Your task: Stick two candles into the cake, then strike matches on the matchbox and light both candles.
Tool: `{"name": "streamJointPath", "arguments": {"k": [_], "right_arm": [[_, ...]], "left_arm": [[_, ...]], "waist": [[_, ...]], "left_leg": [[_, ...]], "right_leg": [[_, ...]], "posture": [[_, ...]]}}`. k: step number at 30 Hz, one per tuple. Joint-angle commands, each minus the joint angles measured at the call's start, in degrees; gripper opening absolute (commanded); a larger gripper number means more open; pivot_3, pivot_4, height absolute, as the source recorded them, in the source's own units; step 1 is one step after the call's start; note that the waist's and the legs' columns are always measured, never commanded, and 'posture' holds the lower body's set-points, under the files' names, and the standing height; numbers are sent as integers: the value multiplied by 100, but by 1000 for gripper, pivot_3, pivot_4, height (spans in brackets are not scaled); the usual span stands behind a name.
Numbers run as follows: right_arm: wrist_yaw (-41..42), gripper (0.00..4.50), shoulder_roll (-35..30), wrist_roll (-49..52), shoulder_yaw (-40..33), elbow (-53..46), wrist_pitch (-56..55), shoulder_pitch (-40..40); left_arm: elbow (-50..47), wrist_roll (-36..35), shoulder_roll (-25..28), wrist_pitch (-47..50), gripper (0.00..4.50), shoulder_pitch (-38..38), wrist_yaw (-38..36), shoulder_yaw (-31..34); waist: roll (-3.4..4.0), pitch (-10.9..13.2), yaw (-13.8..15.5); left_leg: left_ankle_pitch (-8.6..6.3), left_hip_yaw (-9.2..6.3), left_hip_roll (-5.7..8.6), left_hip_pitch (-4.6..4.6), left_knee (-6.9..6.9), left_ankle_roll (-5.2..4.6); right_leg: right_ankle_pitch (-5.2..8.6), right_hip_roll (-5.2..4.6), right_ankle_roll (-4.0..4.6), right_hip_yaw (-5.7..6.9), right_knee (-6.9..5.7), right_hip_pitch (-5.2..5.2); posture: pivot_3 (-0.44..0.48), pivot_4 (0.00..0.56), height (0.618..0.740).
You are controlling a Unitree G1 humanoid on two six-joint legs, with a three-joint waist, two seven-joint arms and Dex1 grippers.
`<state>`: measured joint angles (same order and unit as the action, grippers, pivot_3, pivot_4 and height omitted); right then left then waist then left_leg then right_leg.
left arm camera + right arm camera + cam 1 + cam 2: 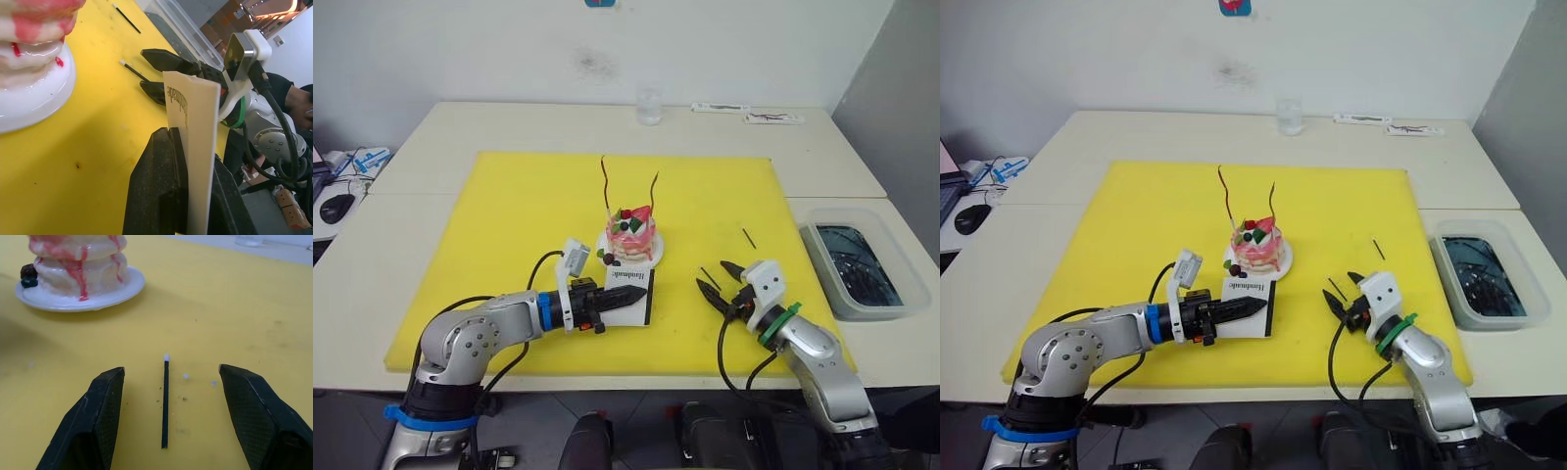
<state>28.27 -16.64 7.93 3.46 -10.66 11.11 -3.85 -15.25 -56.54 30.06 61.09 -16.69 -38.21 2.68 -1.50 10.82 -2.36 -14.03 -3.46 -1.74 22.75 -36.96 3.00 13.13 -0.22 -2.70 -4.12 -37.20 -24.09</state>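
So, the small round pink layered cake (632, 235) sits on its little white plate (653, 257) about mid-way across the yellow mat (509, 235), and two thin wavy dark-red candles (605, 186) are already stuck upright in it, one on each side of the strawberry on top. A couple of dark berries lie on the plate's near-left rim.

Just in front of the plate I've got the flat white matchbox (636, 291) with the "Handmade" lettering pinched on edge in my left gripper (628, 295), black fingers clamped tight on both faces.

My right gripper (721, 280) is spread wide and low over the mat, holding nothing. One short dark match (165, 401) with a pale tip lies flat between the two fingers, touching neither, pointing toward the cake. A second match (748, 238) lies further back on the mat, well apart from the first. So: two candles, two matches.

Off the mat on my right there's a clear plastic tub (858, 266) with dark liquid in it. At the far edge of the table (489, 122) stands a small clear glass (649, 106), with two flat white strips (749, 113) near it.
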Motion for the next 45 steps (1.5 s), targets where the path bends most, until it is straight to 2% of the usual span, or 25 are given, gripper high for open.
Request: {"name": "streamJointPath", "arguments": {"k": [1,13,15,17,23,34,38,45], "right_arm": [[-84,3197,46,-17,-63,182,-257,-154],[-191,3197,-58,-318,109,271,1,-148],[-228,2842,-60,-337,118,199,140,-134],[-282,2271,-64,-374,151,111,311,-139],[-442,40,-112,-489,264,-267,963,-152],[-400,40,-46,-263,197,-883,1397,-150],[-425,1288,-76,-331,170,-863,1368,-231],[-579,1288,-106,-427,176,-870,1589,-232]], "left_arm": [[-175,-50,44,-6,0,-96,-61,72],[-200,-65,69,14,0,-85,-45,104],[-204,-59,70,8,0,-74,-43,103],[-209,-62,64,9,0,-65,-36,104],[-185,-31,68,-13,0,-66,-52,90],[-117,21,44,-68,0,-78,-60,87],[-121,24,10,-73,0,-85,-27,89],[-124,22,-22,-81,0,-72,0,96]], "waist": [[0,0,0],[0,-3,1],[-1,-3,2],[-1,-3,3],[-1,-3,5],[-1,-4,13],[-1,-3,11],[-1,-3,10]], "left_leg": [[0,0,0,0,1,0],[0,-1,0,-5,-3,0],[0,-1,0,-5,-3,0],[0,-1,0,-4,-2,0],[0,-2,0,-4,-1,0],[0,-2,0,-2,2,0],[0,-2,0,-2,2,0],[0,-2,0,-2,1,0]], "right_leg": [[-1,0,-2,0,0,0],[-1,0,-1,0,-1,6],[-1,0,-1,0,-1,6],[-1,0,-1,0,-1,6],[-1,0,-1,1,-1,6],[-3,0,-4,2,0,3],[-2,0,-3,1,0,2],[-1,0,-2,1,-1,3]], "posture": [[0,150,740],[0,150,740],[0,150,740],[0,150,740],[0,150,740],[0,150,740],[0,150,740],[0,150,740]]}}
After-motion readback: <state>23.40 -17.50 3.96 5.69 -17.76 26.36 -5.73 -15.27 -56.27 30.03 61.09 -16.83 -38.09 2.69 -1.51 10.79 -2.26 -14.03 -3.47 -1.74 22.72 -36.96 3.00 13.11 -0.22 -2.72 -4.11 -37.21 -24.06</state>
